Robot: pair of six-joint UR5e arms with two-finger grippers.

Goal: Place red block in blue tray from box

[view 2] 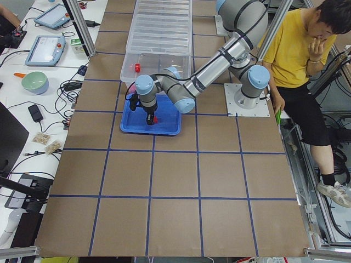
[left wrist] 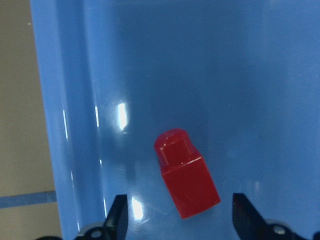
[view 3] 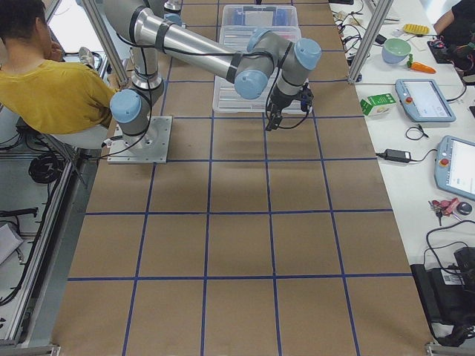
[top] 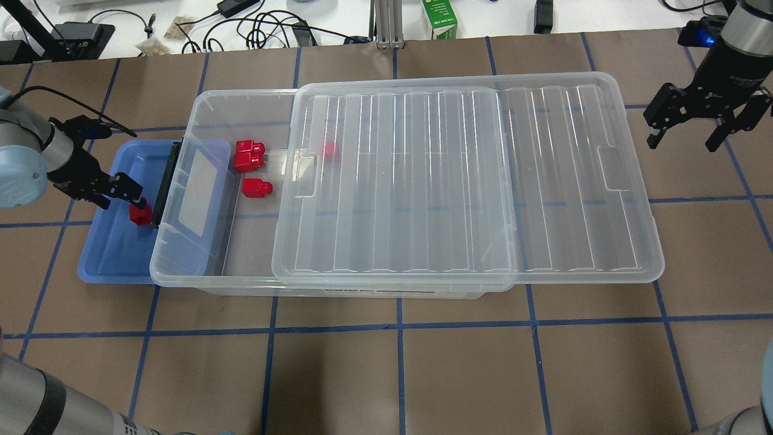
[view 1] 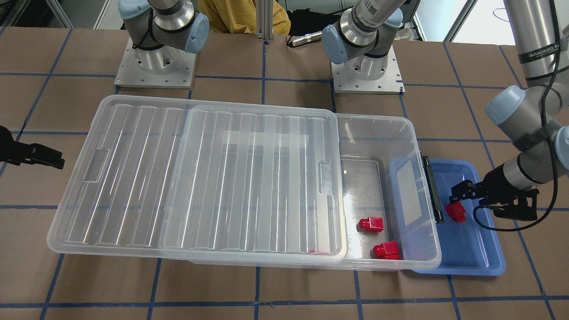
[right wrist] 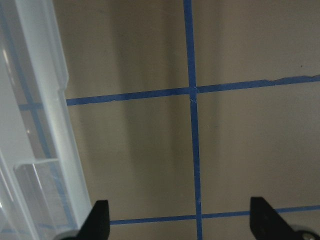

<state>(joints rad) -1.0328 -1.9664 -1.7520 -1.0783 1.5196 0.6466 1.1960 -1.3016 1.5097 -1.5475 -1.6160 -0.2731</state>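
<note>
One red block (left wrist: 187, 175) lies on the floor of the blue tray (left wrist: 250, 75), stub pointing toward the wrist camera's side. My left gripper (left wrist: 180, 225) is open just above it, a finger on each side, neither touching. This shows in the overhead view too: left gripper (top: 134, 202), block (top: 140, 214), tray (top: 109, 254). Two more red blocks (top: 250, 154) (top: 257, 188) lie in the uncovered end of the clear box (top: 205, 266). My right gripper (top: 682, 142) is open and empty above the table beyond the lid's far end.
The ribbed lid (top: 459, 181) is slid aside, overhanging the box toward my right. A red patch (top: 330, 150) shows through the lid. The box's latch end (view 1: 432, 189) overlaps the tray. A person in yellow (view 2: 299, 49) sits behind the bases.
</note>
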